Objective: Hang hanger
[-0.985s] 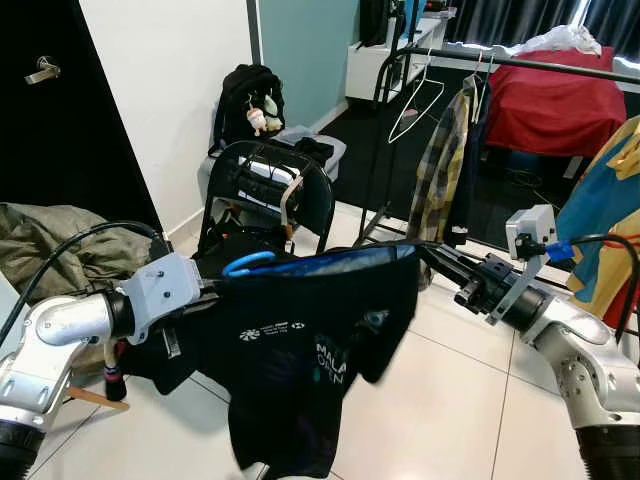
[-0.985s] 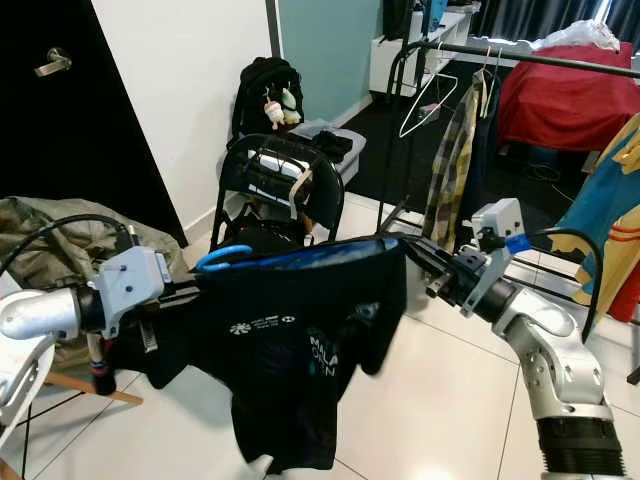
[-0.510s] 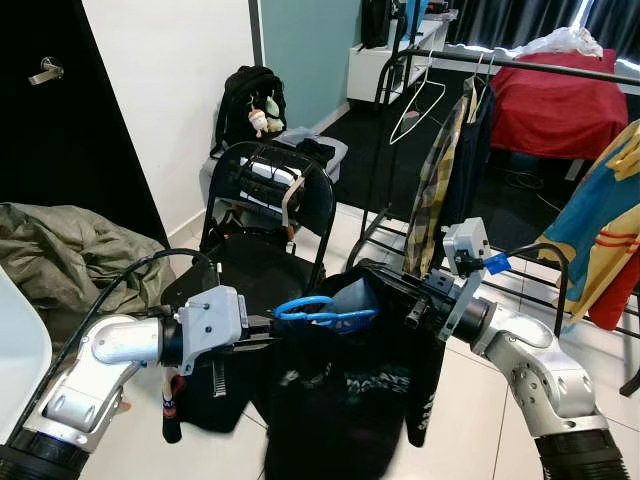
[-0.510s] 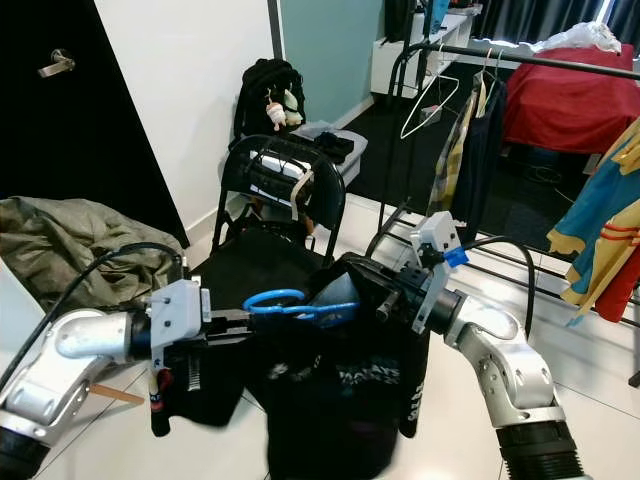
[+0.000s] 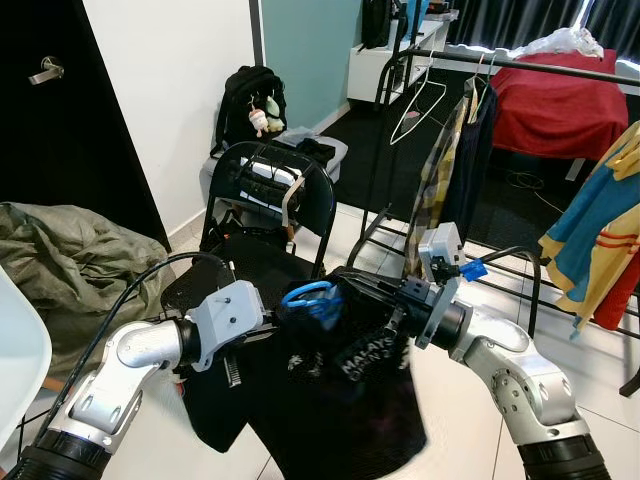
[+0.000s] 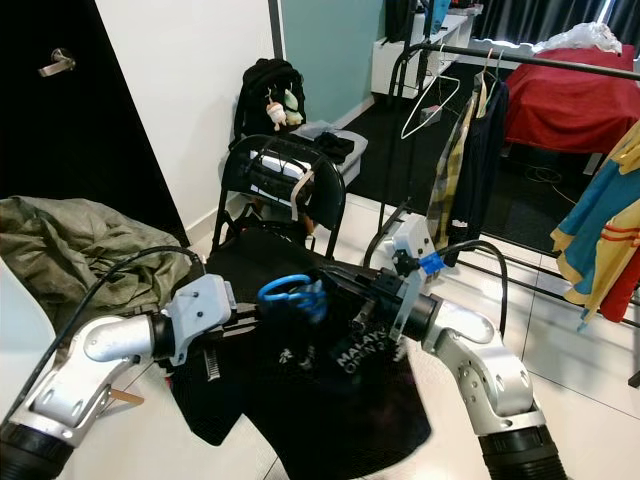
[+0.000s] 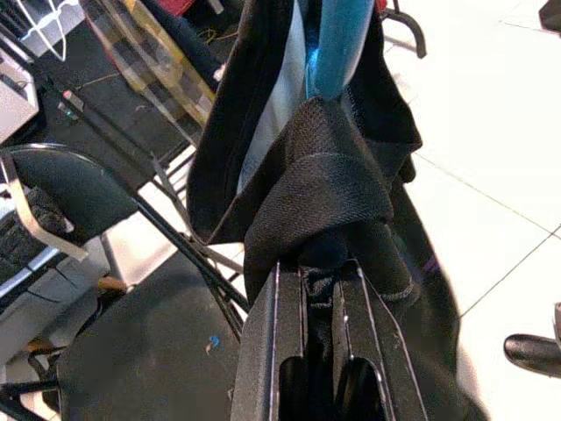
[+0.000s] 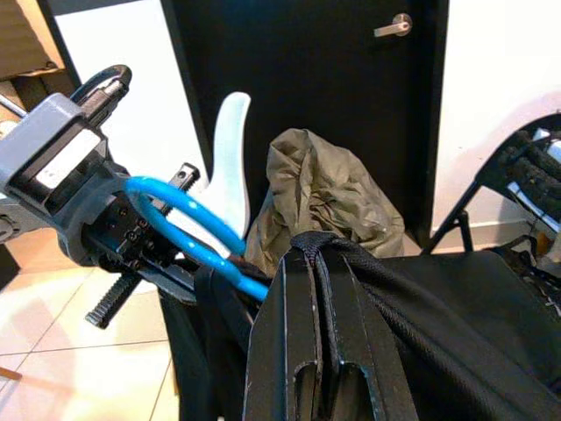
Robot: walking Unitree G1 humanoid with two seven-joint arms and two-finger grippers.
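Note:
A blue hanger carries a black printed T-shirt, held up between both arms in front of me. My left gripper is shut on bunched black cloth at one end; in the left wrist view the fingers pinch the fabric just below the blue hanger. My right gripper is shut on the shirt's other side, with cloth folded over its fingers and the blue hook close beside. The black clothes rail stands beyond, at the back right.
On the rail hang a white wire hanger, a plaid shirt and a dark garment. A black folding chair stands just behind the shirt, with a backpack by the wall. An olive jacket lies at left.
The two grippers have drawn close together, so the shirt that was stretched wide now bunches and hangs down. The blue hook sits between them.

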